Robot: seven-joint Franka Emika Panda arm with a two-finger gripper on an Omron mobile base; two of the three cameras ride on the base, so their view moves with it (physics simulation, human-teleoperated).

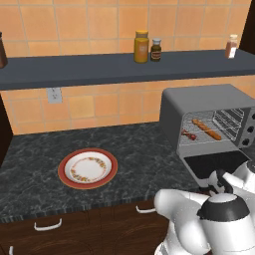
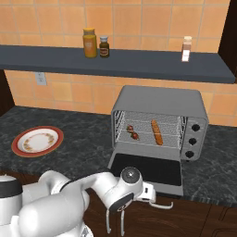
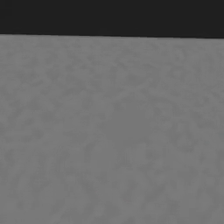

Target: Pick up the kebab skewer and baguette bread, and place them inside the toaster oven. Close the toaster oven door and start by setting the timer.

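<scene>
Skewer [image 2: 133, 133] and baguette [image 2: 157, 132] lie side by side on the wire rack inside the toaster oven [image 2: 159, 99], loading apparently done. Door [image 2: 147, 167] hangs flat open, ready to be lifted. Gripper [image 2: 150, 193], low at the door's front edge, seems placed to swing it up; jaws fully spread, holding nothing. Plate [image 1: 87, 168] sits bare on the counter.

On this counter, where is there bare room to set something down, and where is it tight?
Bare dark counter lies between the plate and the toaster oven, and behind the plate toward the wall. Tight: the oven rack holds the baguette bread and kebab skewer, and the open toaster oven door covers the counter in front.
</scene>
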